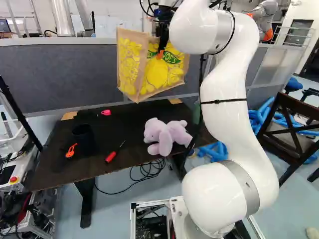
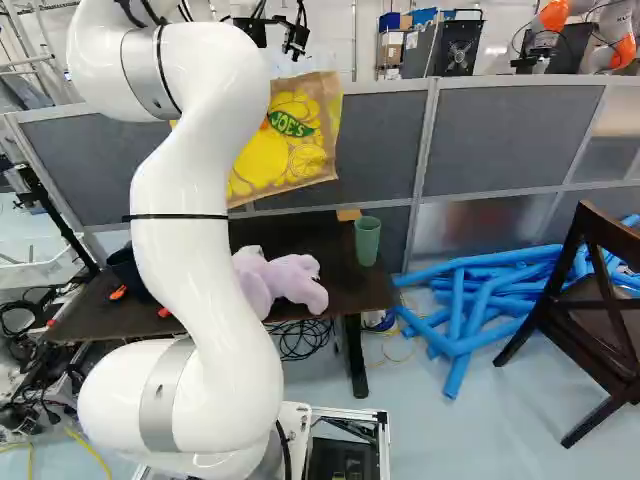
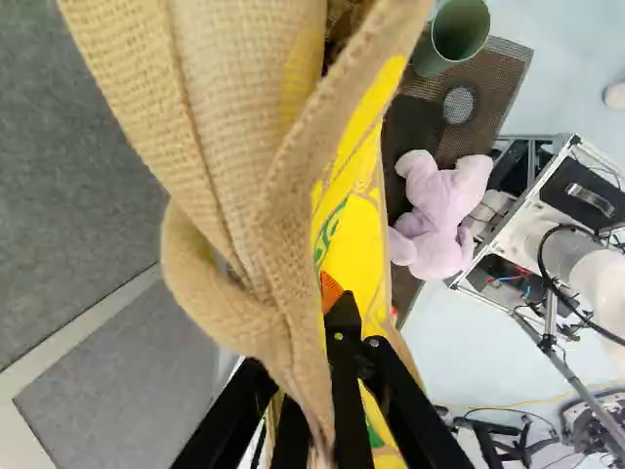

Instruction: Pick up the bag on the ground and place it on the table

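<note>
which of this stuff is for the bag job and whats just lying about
For the job:
yellow-printed bag, held up in the hand
table

Just lying about:
lilac plush toy
red-handled screwdriver
green cup
dark container
small pink item
blue tubes

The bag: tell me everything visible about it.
The bag looks like coarse tan burlap, with tan edging, yellow fruit-printed panels and green lettering. It hangs slightly tilted, its folded upper part pinched by the gripper, and appears clear of the table. Any contents are hidden.
</note>
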Tool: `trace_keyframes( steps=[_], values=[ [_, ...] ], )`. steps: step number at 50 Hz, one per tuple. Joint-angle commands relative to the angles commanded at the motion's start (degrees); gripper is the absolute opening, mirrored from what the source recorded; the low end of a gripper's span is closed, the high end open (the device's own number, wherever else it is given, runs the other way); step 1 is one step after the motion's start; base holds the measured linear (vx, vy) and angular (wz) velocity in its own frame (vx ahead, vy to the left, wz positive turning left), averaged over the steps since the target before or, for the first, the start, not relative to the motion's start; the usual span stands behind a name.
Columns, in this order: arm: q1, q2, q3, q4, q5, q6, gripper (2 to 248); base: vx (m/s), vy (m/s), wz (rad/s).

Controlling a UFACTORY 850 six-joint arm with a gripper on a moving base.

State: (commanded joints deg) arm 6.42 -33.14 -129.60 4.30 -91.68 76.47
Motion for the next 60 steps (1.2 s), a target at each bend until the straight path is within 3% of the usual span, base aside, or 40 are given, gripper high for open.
trace_keyframes(
  steps=[34,60],
  values=[
    [-0.1,-1.1,-1.7,0.0,0.0,20.1,22,0.0,0.0,0.0],
    [-0.1,-1.1,-1.7,0.0,0.0,21.6,22,0.0,0.0,0.0]
  ],
)
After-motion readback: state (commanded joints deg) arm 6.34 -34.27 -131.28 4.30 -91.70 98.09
